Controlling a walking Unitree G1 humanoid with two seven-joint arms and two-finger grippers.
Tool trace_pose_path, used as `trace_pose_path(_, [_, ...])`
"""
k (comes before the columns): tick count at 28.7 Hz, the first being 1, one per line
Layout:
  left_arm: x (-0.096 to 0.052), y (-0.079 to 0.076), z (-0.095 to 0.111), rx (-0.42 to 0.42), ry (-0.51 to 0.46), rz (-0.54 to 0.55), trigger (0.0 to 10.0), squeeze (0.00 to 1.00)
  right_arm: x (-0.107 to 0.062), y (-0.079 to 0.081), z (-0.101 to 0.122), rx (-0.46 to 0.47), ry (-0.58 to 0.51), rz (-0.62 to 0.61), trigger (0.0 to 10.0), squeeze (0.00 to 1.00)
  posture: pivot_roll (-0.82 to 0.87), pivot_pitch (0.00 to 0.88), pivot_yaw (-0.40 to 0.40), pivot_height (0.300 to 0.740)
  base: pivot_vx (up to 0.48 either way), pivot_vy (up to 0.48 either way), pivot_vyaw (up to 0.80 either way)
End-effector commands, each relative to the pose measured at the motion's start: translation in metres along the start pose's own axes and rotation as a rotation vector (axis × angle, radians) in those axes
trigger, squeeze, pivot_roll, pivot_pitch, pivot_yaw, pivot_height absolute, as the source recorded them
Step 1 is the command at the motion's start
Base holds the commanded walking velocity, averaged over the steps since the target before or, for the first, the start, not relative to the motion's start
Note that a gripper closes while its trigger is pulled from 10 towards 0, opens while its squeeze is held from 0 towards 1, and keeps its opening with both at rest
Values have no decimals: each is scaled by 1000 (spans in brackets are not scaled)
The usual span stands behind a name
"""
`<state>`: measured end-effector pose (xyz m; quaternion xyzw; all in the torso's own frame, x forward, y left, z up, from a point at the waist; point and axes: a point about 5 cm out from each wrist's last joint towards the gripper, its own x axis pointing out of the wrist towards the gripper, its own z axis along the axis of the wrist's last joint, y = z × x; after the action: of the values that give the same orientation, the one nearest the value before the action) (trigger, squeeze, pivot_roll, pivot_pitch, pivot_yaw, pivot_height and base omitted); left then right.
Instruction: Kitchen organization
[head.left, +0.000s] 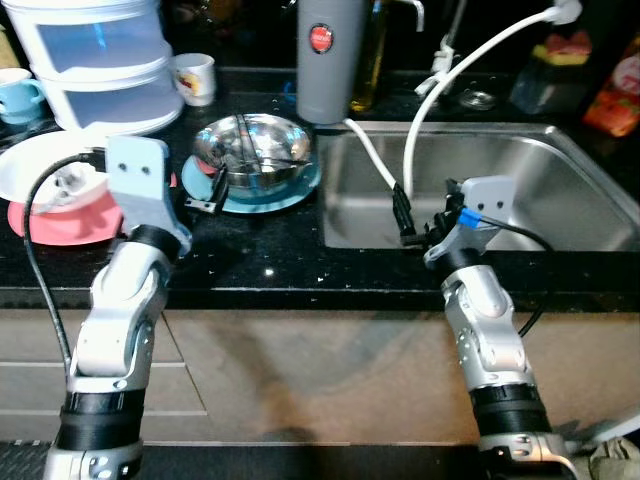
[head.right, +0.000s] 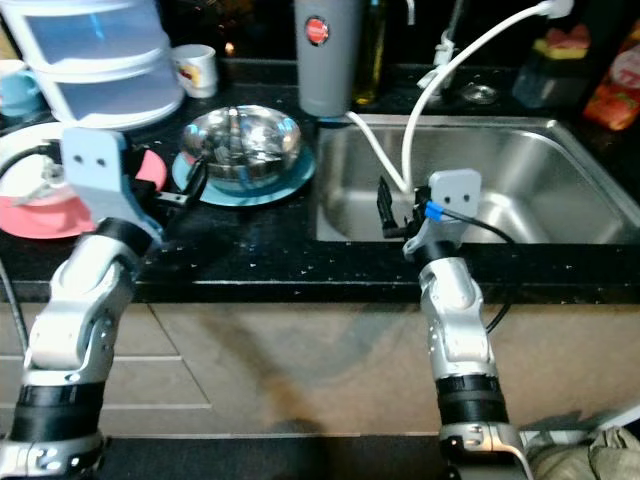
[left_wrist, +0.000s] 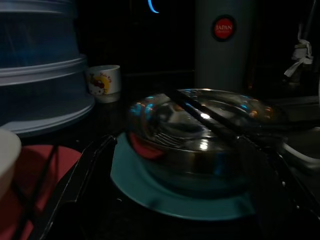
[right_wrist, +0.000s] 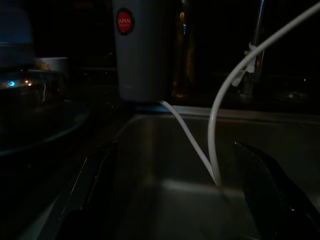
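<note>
Left gripper (head.left: 200, 203) is held low over the black counter (head.left: 260, 265), just beside the teal plate (head.left: 290, 192); fingers are spread wide, nothing between them. Right gripper (head.left: 408, 215) is held at the sink (head.left: 560, 190) front rim, fingers also wide apart and empty, aimed into the basin.

Likely target, judged from the left wrist view: the steel bowl (head.left: 255, 150), seated on the teal plate, with a fork and other utensils (left_wrist: 220, 120) laid inside and across it.

Risks:
- The bowl is smooth and curved; a pinch on the rim could slip, and the loose utensils could be tipped out.
- The bowl rests on the plate, so a push instead of a lift could drag the plate along the counter.
- A white hose drops into the sink right in front of the right gripper; a forward reach could snag it.
- The grey flask (head.left: 328, 60) stands just behind the bowl and could be knocked over by an overshoot.
- The red plate (head.left: 60, 215) and white dish (head.left: 25, 165) sit close under the left arm.

Writing: "JAPAN" is read on the flask's red round badge (left_wrist: 223, 28). A cartoon print is seen on the white cup (head.left: 196, 77); its text is not legible.
</note>
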<state>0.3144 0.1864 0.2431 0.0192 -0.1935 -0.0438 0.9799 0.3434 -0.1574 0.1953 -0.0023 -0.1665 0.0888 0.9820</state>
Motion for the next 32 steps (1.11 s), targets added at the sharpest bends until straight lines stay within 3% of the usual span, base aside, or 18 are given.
trace_pose_path(1, [-1, -4, -1, -16, 6, -12, 10000, 0, -2, -5, -1, 2, 3, -15, 10000, 0, 20, 65, -34, 740, 0, 0, 0])
trace_pose_path(4, [-2, 1, 0, -48, -2, 20, 10000, 0, -3, -5, -2, 2, 7, -14, 10000, 0, 21, 73, -39, 740, 0, 0, 0])
trace_pose_path(21, [-3, 6, 4, -59, -24, 46, 10000, 0, -1, -5, -1, 3, 7, -10, 10000, 0, 21, 76, -44, 740, 0, 0, 0])
trace_pose_path(28, [-3, 5, 4, -19, -21, 39, 10000, 0, -1, -5, -1, 2, 6, -9, 10000, 0, 20, 76, -45, 740, 0, 0, 0])
trace_pose_path(32, [-4, 4, 4, -14, -24, 34, 10000, 0, -1, -5, -1, 0, 7, -9, 10000, 0, 19, 76, -45, 740, 0, -397, 0])
